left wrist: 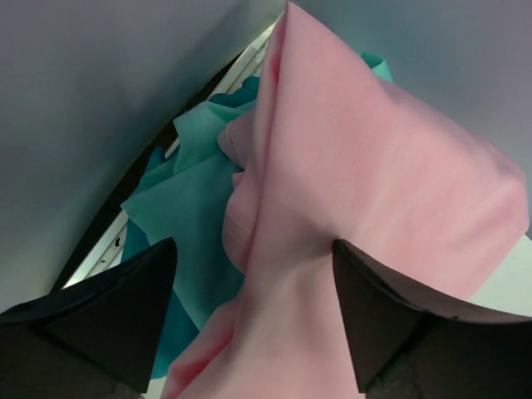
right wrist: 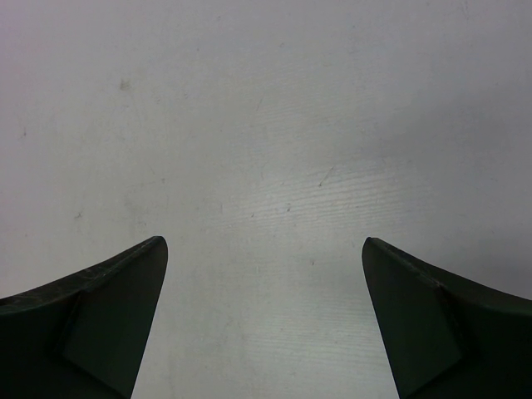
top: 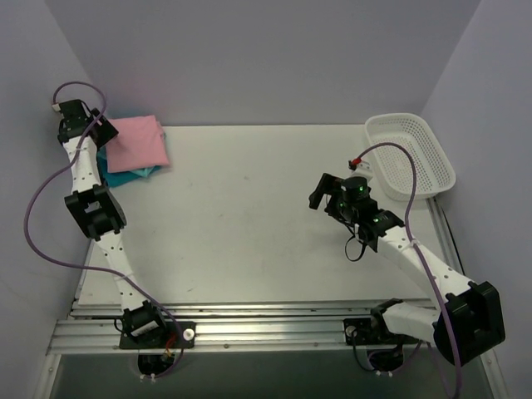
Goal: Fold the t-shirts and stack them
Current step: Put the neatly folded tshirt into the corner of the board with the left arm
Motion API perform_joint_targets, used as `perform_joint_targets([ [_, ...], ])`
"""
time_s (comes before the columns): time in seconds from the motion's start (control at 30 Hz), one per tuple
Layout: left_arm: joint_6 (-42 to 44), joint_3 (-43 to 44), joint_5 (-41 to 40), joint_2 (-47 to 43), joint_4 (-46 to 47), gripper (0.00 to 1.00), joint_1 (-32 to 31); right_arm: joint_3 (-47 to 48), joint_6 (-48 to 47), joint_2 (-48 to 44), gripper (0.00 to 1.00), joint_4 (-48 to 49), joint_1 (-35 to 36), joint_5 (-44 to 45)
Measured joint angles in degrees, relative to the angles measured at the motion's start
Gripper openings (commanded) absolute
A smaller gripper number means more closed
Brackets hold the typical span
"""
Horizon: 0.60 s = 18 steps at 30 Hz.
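Observation:
A folded light pink t-shirt (top: 140,143) lies on top of a teal t-shirt (top: 137,173) in the table's far left corner, by the wall. My left gripper (top: 104,125) hangs over the stack's left edge. In the left wrist view its jaws stand wide apart, and the pink t-shirt (left wrist: 374,166) bulges up between them over the teal t-shirt (left wrist: 191,191). The left gripper (left wrist: 253,307) is open, its right finger (left wrist: 382,316) against the pink cloth. My right gripper (top: 320,191) hovers open above bare table at centre right, with nothing between its fingers (right wrist: 264,274).
A white mesh basket (top: 440,166) sits at the far right corner, with nothing visible in it. The walls close in right behind and left of the shirt stack. The right wrist view shows only grey tabletop (right wrist: 266,125).

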Motion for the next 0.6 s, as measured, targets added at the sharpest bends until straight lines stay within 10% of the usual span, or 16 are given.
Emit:
perform_joint_targets([
  [0.6, -4.24, -19.43, -7.87, -12.85, 1.11, 0.97, -0.37, 0.00, -0.02, 0.28, 1.00, -0.09, 0.20, 2.03],
])
